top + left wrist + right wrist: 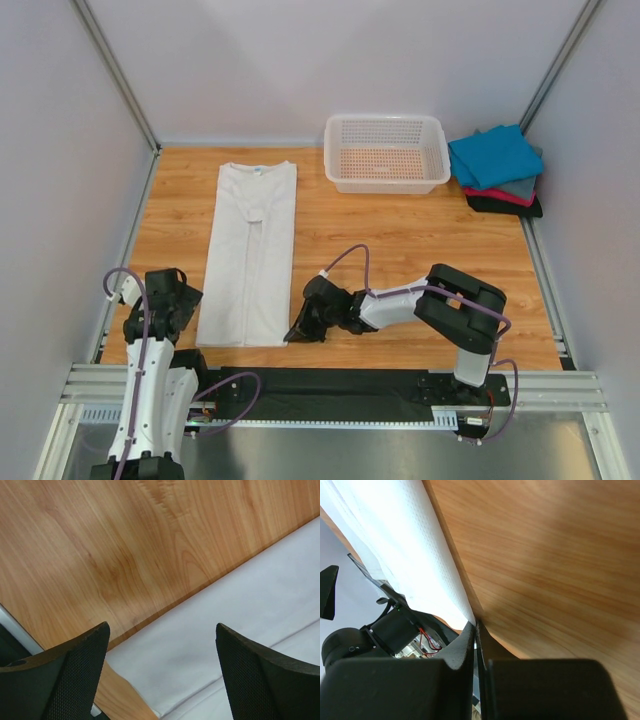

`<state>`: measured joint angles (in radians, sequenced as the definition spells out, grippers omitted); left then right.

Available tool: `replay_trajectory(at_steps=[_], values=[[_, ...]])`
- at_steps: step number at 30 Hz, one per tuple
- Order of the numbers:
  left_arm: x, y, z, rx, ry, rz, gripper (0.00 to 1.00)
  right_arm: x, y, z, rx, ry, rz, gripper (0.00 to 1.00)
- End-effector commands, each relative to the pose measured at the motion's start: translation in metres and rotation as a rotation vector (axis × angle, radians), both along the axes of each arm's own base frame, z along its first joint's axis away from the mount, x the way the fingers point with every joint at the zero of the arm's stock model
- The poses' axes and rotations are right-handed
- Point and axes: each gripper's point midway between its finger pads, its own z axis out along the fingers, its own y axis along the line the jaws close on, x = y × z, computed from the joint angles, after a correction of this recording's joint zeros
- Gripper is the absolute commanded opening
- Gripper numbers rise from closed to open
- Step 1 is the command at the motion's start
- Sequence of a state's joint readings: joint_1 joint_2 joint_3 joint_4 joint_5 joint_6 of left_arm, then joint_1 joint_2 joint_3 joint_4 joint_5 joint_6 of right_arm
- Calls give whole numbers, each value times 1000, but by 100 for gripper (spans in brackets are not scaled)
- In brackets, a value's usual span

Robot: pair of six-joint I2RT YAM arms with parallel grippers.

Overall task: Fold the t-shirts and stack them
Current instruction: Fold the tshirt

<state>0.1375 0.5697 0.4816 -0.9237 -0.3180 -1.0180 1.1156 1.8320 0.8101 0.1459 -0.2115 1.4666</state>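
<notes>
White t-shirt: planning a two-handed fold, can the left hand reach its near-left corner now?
Likely yes: the open left hand hovers right at that edge of the white t-shirt, with nothing in between.

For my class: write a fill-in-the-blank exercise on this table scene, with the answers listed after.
The white t-shirt lies on the basket's ___ side.
The top folded shirt right of the basket is coloured ___.
The left gripper is ___.
The right gripper is ___ at the white t-shirt's near corner.
Missing: left; blue; open; shut.
</notes>
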Motion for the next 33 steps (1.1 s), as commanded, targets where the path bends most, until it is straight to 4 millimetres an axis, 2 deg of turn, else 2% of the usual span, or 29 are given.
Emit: replay_trajectory(at_steps=[1,6,11,18,20,21,25,26,31,33], values=[[2,-12,-2,-41,-13,-64,93,-1,-39,-31,-157,-7,9,0],[-1,-25,-18,-94,-10,-104,90,4,-59,-35,-175,1,14,0],[-9,-32,-22,-111,51,-104,88,2,-53,-32,-159,3,40,0],[-36,-51,-35,-117,196,-148,86,1,-48,-35,-135,17,49,0],[-42,-49,-35,-95,221,-130,86,0,-48,-34,-130,16,50,0],[-43,-49,-34,-81,222,-144,82,1,-48,-33,-127,12,50,0],[-41,-48,-32,-87,158,-128,78,0,-48,-32,-120,5,57,0],[-40,-47,-32,-83,143,-127,73,0,-48,-31,-116,5,59,0],[-38,-48,-35,-89,112,-138,62,-1,-50,-33,-117,15,51,0],[-39,-50,-36,-93,121,-144,61,-1,-52,-35,-123,15,47,0]])
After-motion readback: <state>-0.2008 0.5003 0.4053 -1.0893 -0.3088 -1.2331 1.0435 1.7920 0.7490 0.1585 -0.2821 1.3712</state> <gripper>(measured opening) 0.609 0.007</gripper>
